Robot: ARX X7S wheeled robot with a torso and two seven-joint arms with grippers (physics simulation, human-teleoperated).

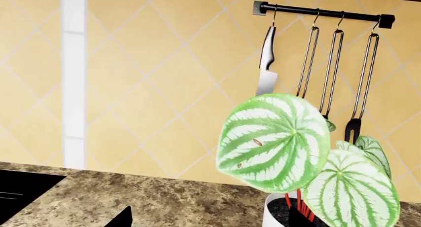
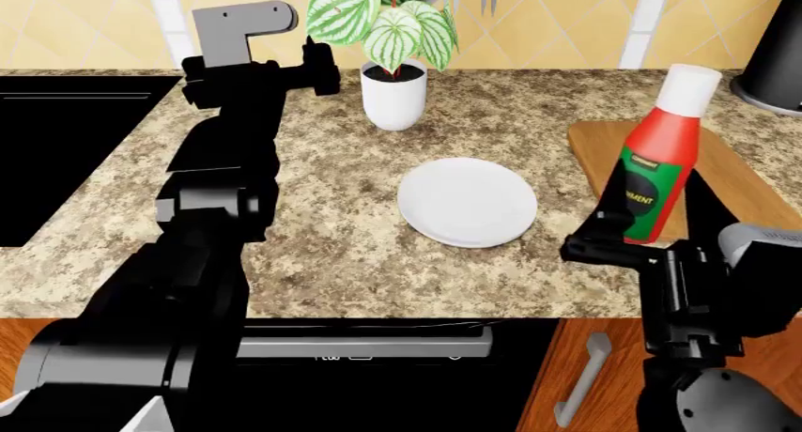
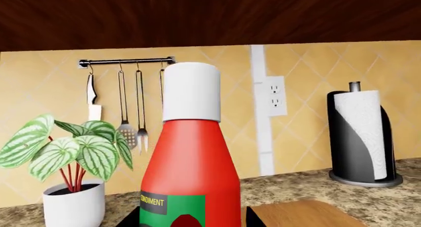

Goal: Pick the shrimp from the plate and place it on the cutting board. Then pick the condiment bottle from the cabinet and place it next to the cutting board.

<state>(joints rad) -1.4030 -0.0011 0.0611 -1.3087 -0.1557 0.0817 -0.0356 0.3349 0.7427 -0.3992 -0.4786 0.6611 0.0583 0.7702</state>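
Condiment bottle (image 2: 655, 160) upright in right gripper (image 2: 626, 249), closed round its base, at cutting board's (image 2: 739, 183) left edge; not yet released. Plate (image 2: 467, 202) bare; shrimp unseen. Left gripper (image 2: 323, 75) far by plant pot (image 2: 393, 99); opening indeterminate.

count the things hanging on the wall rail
4: a knife at one end, then three long-handled utensils beside it. Plant leaves cover their lower ends.

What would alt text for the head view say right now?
The right gripper holds the red condiment bottle upright between the empty white plate and the cutting board. The left arm reaches toward a potted plant at the back of the granite counter.
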